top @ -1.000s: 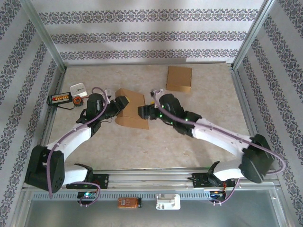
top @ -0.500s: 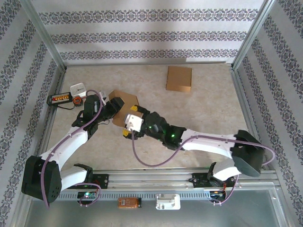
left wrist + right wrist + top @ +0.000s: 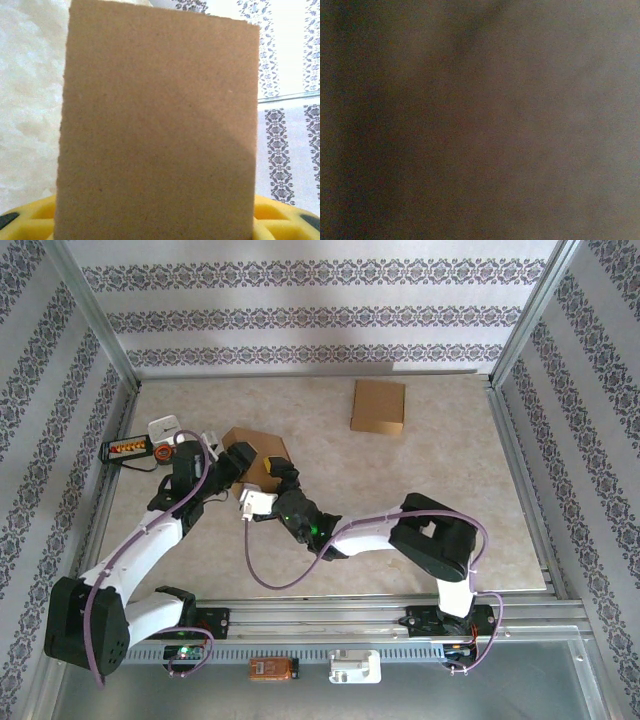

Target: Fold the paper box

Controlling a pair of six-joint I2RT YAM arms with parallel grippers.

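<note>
Table (image 3: 420, 520): pale mottled top under both my claws. Paper box (image 3: 262, 445): brown, partly raised off the table, directly in front of my left claw (image 3: 233, 464) and touching my right claw (image 3: 283, 478) on that claw's left. In the left wrist view, one plain panel of the box (image 3: 160, 130) stands upright between my yellow fingers (image 3: 282, 217). My left claw is clamped on it. My right claw is wide apart; its wrist view gives a dim brown blur close to the lens. Second cardboard piece (image 3: 378, 407): flat, well beyond and to the right of my right claw. Black strip (image 3: 127, 448) and white block (image 3: 165, 427): left of my left claw, near each other
</note>
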